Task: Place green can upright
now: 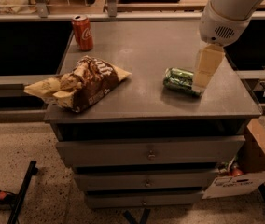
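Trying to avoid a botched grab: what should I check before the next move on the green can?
1. Location of green can: ok, on the cabinet top, right side.
2. Can upright: not ok, lying on its side.
3. Placement of hand: ok, just above the can's right end.
4. Hand touching can: cannot tell.
5. Neighbours apart: ok, snack bag and red cola can sit well to the left.

cans, two: one green can [180, 80] lying on its side, one red can [82, 32] upright. snack bag [79, 84], one. bench [146, 45], one, with three drawers [149, 150]. pincer [202, 78], one, at the green can's right end.
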### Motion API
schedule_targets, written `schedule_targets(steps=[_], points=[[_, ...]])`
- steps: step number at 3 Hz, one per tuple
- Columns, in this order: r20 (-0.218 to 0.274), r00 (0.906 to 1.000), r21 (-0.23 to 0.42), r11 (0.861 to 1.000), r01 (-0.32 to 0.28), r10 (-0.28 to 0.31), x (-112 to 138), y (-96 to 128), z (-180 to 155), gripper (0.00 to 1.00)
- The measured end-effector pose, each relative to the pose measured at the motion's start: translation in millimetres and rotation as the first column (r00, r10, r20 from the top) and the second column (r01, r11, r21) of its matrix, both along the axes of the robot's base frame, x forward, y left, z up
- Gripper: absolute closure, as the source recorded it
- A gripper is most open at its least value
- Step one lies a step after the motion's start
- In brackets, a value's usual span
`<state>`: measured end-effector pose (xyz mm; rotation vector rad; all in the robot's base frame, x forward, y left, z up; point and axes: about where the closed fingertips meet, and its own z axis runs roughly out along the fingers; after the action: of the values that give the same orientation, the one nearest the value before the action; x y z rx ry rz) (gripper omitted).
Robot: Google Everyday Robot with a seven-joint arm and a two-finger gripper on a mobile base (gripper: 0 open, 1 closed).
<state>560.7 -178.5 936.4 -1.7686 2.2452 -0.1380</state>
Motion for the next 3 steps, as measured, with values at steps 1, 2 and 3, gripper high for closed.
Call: schedule_targets(steps=[1,2,3], points=[[-0.034,0.9992,-0.019,1.000,0.020,-0.020,30.5,13.8,-30.5,0.00],[-0.057,0.9971,-0.053,0.997,0.048,-0.051,49.4,22.5,-55.4,0.00],[-0.081,0.9942,-0.073,0.995,0.065,-0.070,58.1,28.4,-76.7,0.00]])
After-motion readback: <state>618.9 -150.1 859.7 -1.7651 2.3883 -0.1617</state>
